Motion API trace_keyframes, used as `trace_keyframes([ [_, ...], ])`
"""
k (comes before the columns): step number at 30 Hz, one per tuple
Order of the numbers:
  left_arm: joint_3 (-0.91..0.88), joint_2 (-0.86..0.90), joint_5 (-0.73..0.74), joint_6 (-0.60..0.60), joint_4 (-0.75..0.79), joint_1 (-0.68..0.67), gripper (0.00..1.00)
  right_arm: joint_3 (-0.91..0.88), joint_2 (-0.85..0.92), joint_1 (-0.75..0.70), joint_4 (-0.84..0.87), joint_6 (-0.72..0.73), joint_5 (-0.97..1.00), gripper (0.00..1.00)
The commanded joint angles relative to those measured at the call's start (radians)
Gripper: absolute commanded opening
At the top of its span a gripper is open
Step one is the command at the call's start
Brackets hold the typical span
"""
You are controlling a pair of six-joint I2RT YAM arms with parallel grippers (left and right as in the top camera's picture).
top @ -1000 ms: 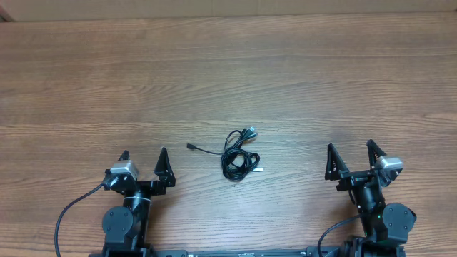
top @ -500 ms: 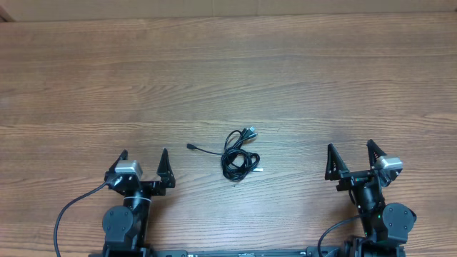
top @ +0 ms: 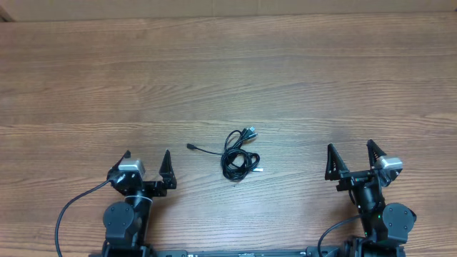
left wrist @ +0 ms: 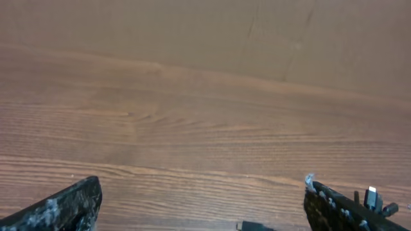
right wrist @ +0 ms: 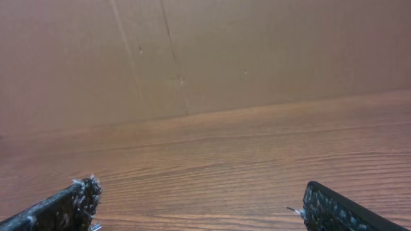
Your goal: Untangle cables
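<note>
The cables (top: 239,155) are being seen as a small black knotted coil lying flat near the middle of the tabletop (top: 228,64), towards its near edge. One loose strand is being sent out to the left from the coil and is ending in a small plug (top: 191,147); a second plug (top: 250,132) is being shown at the coil's upper right, and a pale tip (top: 258,170) at its lower right. The bundle is being flanked by the two arms: it is lying between them, roughly level with their fingertips, nearer the left jaws than the right jaws, and is being touched by neither. The left jaws are being held spread wide on the left arm (top: 125,218), with nothing between them, the loose strand's plug lying just beyond their inner finger. In the left wrist view the dark fingers (left wrist: 58,208) are being shown far apart over bare wood, and a small plug (left wrist: 253,226) is being caught at the bottom edge. The right jaws are likewise being held spread and empty on the right arm (top: 378,214), well apart from the coil. In the right wrist view only wood grain and a brown cardboard wall (right wrist: 192,51) are being shown.
</note>
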Motion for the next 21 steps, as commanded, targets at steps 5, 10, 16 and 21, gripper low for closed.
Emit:
trace_keyframes([
  [5, 0.118, 0.003, 0.011, 0.026, -0.187, 0.006, 1.0, -0.01, -0.006, 0.006, 0.0, 0.0, 0.01, 1.0],
  [10, 0.173, 0.025, 0.03, 0.022, -0.272, 0.005, 1.0, -0.01, -0.006, 0.006, 0.0, 0.0, 0.01, 1.0],
  [16, 0.333, 0.212, 0.042, 0.023, -0.385, 0.005, 1.0, -0.01, -0.006, 0.006, 0.0, 0.0, 0.01, 1.0],
  [21, 0.558, 0.472, 0.066, 0.023, -0.515, 0.005, 1.0, -0.01, -0.006, 0.006, 0.0, 0.0, 0.01, 1.0],
])
